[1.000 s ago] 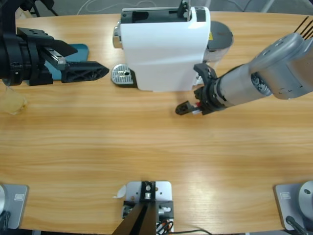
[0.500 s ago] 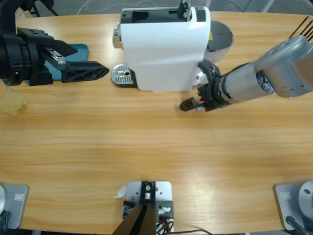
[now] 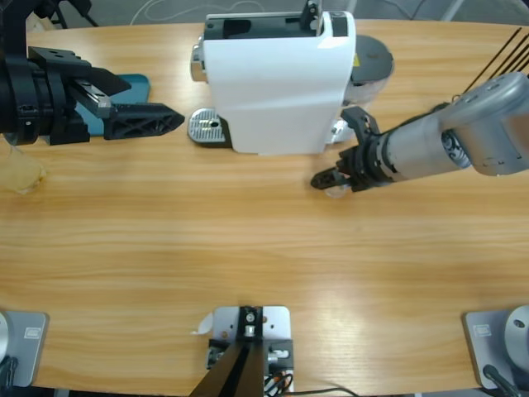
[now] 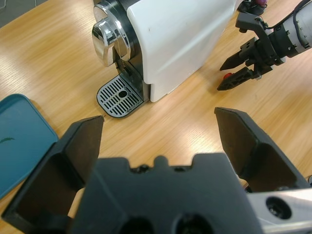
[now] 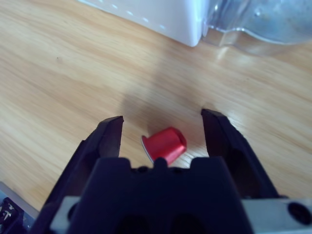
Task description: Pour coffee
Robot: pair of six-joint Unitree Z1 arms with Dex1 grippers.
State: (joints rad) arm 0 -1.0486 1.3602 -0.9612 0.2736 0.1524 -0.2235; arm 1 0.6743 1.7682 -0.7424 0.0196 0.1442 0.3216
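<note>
A small red capsule (image 5: 165, 145) lies on its side on the wood between the jaws of my right gripper (image 5: 162, 118), which stands open around it without touching. That gripper (image 3: 324, 179) sits low at the front right corner of the white coffee machine (image 3: 277, 83). From the left wrist view the capsule (image 4: 225, 75) peeks out between its jaws. My left gripper (image 3: 153, 103) is open and empty, pointing at the drip tray (image 3: 205, 127). The clear glass tumbler (image 3: 21, 172) stands at the far left edge, beside the left arm.
A teal tray (image 3: 132, 84) lies under the left gripper, left of the machine. The machine's clear water tank (image 3: 372, 66) sticks out at its back right. Bare wood stretches across the front half of the table (image 3: 264, 256).
The right gripper has drawn back a little to the right and settled lower over the capsule. The left arm has not moved.
</note>
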